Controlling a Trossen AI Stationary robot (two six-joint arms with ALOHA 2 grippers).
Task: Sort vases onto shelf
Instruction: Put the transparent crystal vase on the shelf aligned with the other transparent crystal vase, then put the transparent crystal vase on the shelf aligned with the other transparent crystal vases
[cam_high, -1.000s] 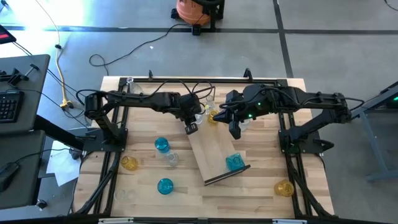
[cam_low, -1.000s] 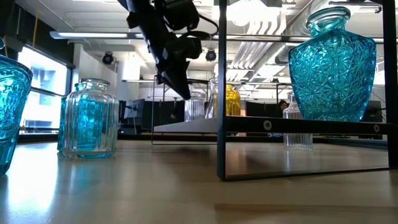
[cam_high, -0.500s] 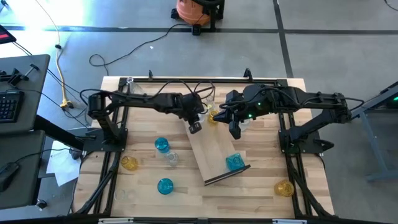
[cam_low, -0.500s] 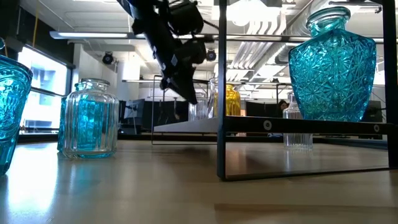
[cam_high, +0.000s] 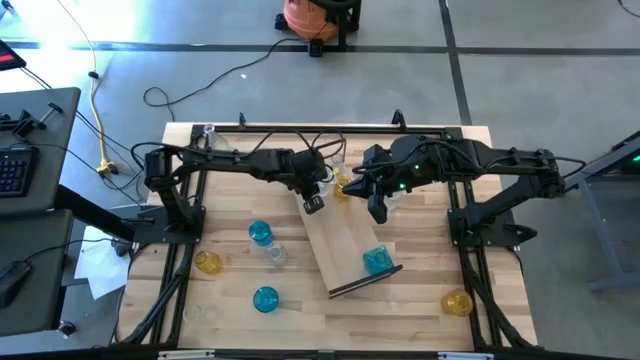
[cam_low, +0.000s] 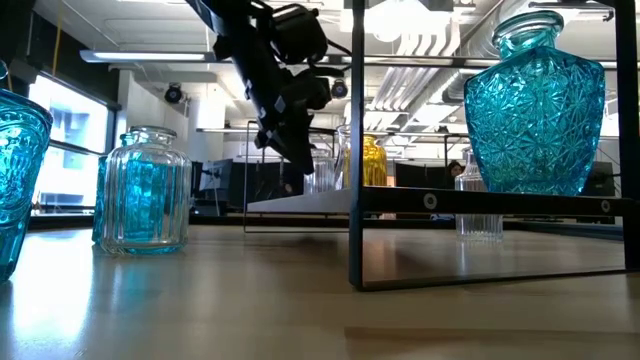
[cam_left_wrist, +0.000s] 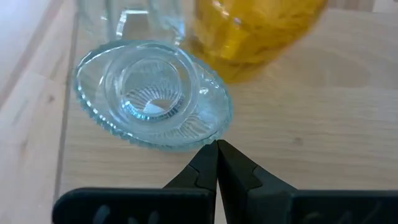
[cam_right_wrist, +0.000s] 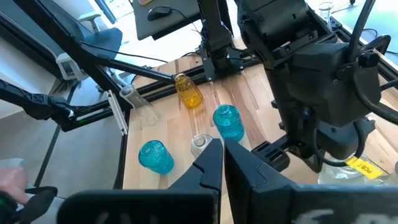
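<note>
Vases crowd the shelf's (cam_high: 335, 240) far end: a clear one (cam_left_wrist: 152, 93) and an amber one (cam_left_wrist: 249, 31), cut off, just beyond the left tool (cam_left_wrist: 216, 163), fingers together. Right tool (cam_high: 378, 212), also together, hovers nearby, empty.

Turquoise cut-glass vase (cam_low: 535, 105) on pale wood shelf (cam_high: 345, 245); amber vase (cam_left_wrist: 249, 28), ribbed clear vase (cam_left_wrist: 152, 93), black arms.

Right claw (cam_right_wrist: 217, 163) closed over surface (cam_right_wrist: 186, 127); two blue vases (cam_right_wrist: 228, 122), amber vase (cam_right_wrist: 188, 93), left arm (cam_right_wrist: 311, 74) beyond.
</note>
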